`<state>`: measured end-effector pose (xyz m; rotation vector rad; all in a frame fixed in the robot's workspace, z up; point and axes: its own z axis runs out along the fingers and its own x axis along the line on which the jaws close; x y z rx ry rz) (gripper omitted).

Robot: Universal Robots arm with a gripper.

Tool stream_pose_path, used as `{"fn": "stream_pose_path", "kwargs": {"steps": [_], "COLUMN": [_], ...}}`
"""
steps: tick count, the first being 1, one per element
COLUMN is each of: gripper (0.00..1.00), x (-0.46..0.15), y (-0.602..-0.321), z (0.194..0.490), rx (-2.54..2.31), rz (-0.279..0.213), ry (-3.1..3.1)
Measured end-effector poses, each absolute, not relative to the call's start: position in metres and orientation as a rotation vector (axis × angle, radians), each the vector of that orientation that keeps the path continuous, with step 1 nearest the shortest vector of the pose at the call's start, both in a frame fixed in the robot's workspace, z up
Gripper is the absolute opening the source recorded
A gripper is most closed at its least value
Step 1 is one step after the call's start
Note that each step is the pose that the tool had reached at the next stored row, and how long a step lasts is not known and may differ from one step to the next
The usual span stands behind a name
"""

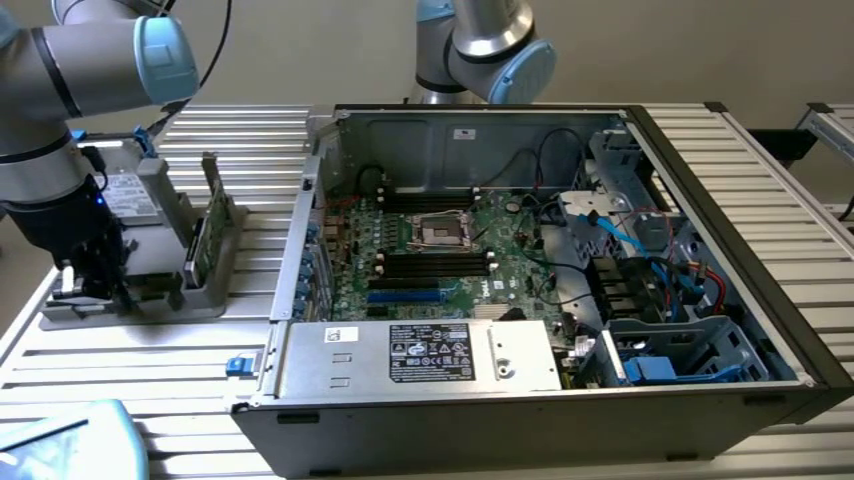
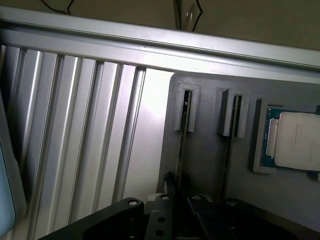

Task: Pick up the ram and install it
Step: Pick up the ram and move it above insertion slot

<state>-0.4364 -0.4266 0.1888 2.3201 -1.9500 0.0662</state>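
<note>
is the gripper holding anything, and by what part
The gripper looks closed on the ram, pinching its flat faces at the upper edge, with the stick seated in the gray holder.

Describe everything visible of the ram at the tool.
The ram appears edge-on: a thin, dark, straight stick standing on its long edge in the grey holder. One end sits in a slotted grey post; near the other, the tool is shut on it, a finger on each face. A second stick stands parallel beside it, apart. Chips and contacts cannot be made out.
</note>
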Motion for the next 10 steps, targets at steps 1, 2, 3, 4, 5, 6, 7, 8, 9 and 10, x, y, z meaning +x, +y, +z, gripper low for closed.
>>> {"fn": "stream_pose_path", "kwargs": {"steps": [1,2,3,4,5,6,7,8,9,10], "gripper": [0.14,0.14,0.14,0.14,0.14,0.14,0.14,0.14,0.14,0.14], "x": [-0.4363,-0.4362,-0.4359,-0.4356,-0.4354,-0.4352,-0.4351,-0.4350,-0.4350,-0.4350], "y": [-0.4266,-0.4265,-0.4266,-0.4266,-0.4266,-0.4266,-0.4266,-0.4266,-0.4266,-0.4266], "z": [0.1888,0.1888,0.1888,0.1888,0.1889,0.1890,0.1893,0.1897,0.1904,0.1911], "rx": [2.320,2.320,2.320,2.320,2.320,2.321,2.321,2.321,2.321,2.321], "rz": [0.066,0.066,0.066,0.066,0.066,0.065,0.065,0.064,0.064,0.064], "ry": [-1.950,-1.950,-1.950,-1.950,-1.950,-1.950,-1.951,-1.951,-1.951,-1.951]}}
